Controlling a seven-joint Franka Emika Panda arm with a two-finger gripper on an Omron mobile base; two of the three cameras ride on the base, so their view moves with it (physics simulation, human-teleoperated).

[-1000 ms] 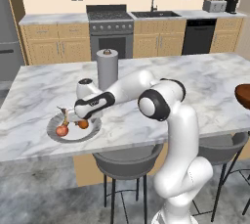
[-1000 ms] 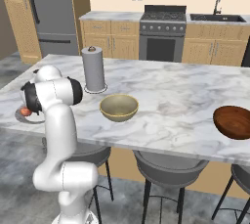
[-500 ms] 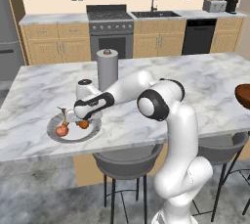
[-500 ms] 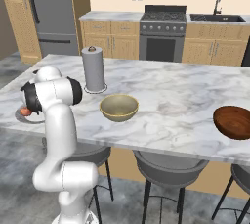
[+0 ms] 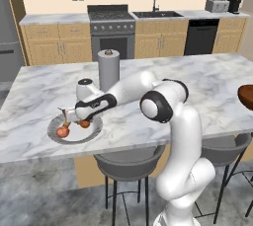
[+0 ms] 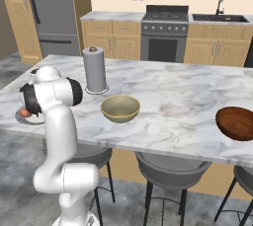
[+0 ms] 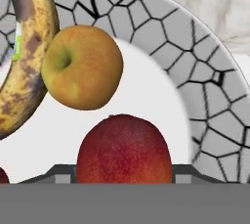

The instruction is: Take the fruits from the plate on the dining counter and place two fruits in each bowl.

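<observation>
Hand view, nearest: red fruit sits right at the bottom edge, where the fingertips are. The tips themselves show on both sides of it, but contact can't be confirmed. Judging by the fruit's position, the gripper looks half-closed around it, probably squeezing its sides, but a firm hold can't be told for certain.

Just beyond: yellow-green fruit, close to the red one with a thin gap between them. Its left side touches the banana, which curves up the left edge, spotted brown.

All lie on the plate, white centre, crackle-patterned grey rim.

Left base view: the arm reaches low over the plate near the left end of the dining counter. An orange fruit lies on the plate between the gripper's fingers.

Farther off: tan bowl mid-counter, near the paper towel roll. Dark brown bowl far along at the right end. I see no fruit in either.

Risks, as I judge them:
- Round fruit could squirt out on lifting if the grip sits off its widest part.
- Neighbours are crowded; a tilted lift could nudge the yellow-green fruit and roll it over the rim.
- The carry to either bowl is long; a weak grip may drop the fruit on the marble.
</observation>
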